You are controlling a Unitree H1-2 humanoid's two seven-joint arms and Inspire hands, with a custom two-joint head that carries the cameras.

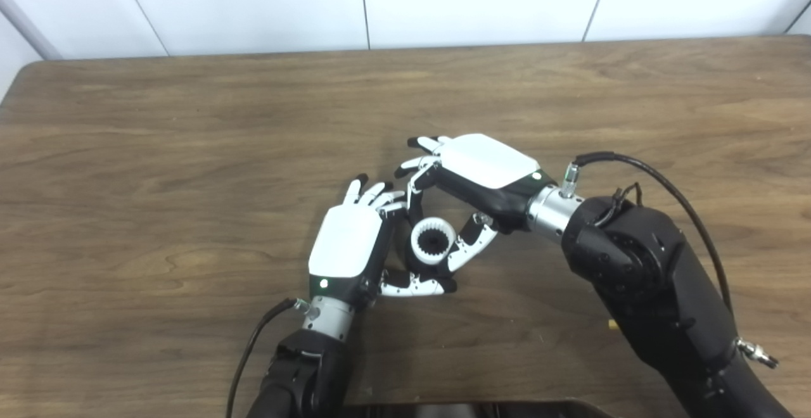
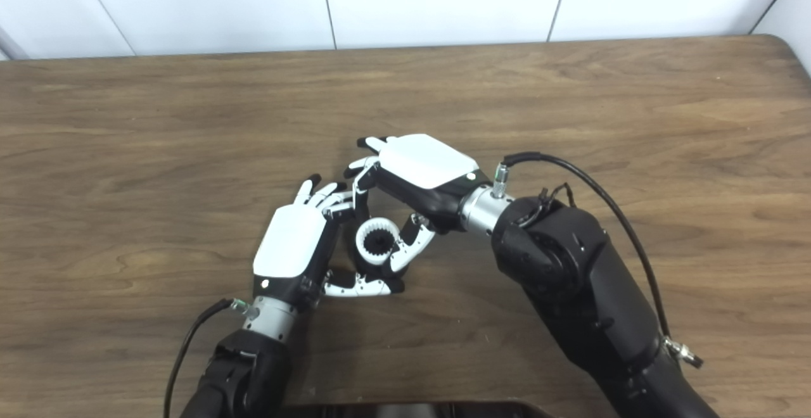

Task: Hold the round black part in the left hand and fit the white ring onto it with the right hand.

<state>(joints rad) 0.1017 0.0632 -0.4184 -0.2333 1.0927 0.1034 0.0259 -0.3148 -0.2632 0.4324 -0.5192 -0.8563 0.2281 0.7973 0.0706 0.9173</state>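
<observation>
Left robot hand (image 1: 347, 247): mine, pinching round black part (image 1: 433, 241).
Right robot hand (image 1: 481, 171): at 1 o'clock, pinching white ring (image 1: 433, 227).
Risk: a tilted ring likely jams; either could drop to the bench (image 1: 190, 152).

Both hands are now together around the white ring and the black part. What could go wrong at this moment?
The white ring sits around the round black part, pinched between the right hand and the left hand. It may jam if tilted. If either hand loosens, both pieces could drop to the table. The hands' fingers might collide.
</observation>
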